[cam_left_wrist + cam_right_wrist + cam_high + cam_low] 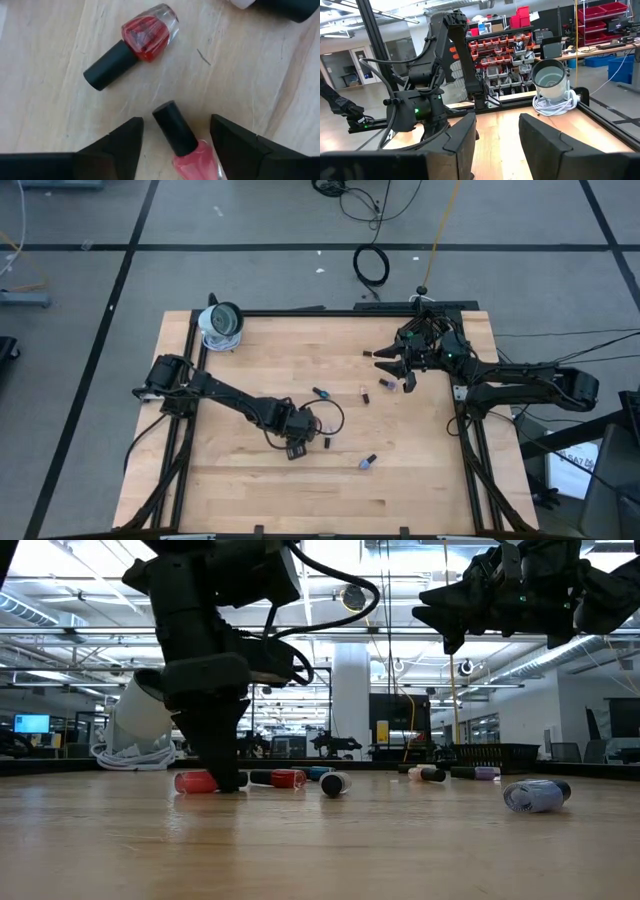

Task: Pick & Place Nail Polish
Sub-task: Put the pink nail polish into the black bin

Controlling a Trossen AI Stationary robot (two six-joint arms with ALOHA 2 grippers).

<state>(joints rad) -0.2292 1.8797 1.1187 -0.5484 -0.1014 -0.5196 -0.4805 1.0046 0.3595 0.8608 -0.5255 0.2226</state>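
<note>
A pink nail polish bottle (195,162) with a black cap (174,127) lies on its side on the wooden table. My left gripper (175,130) points down over it, open. One finger stands on each side of the cap, with a gap on both sides. A red nail polish bottle (142,40) lies on its side just beyond it. In the high view the left gripper (297,445) is near the table's middle. My right gripper (393,370) hangs raised over the far right part of the table, open with nothing between its fingers (495,135).
More small bottles lie scattered: a blue one (321,393), a beige one (365,394), a dark one (385,385) and a purple one (368,463). A white cup on a coiled cable (221,323) stands at the far left corner. A black frame (465,420) borders the table.
</note>
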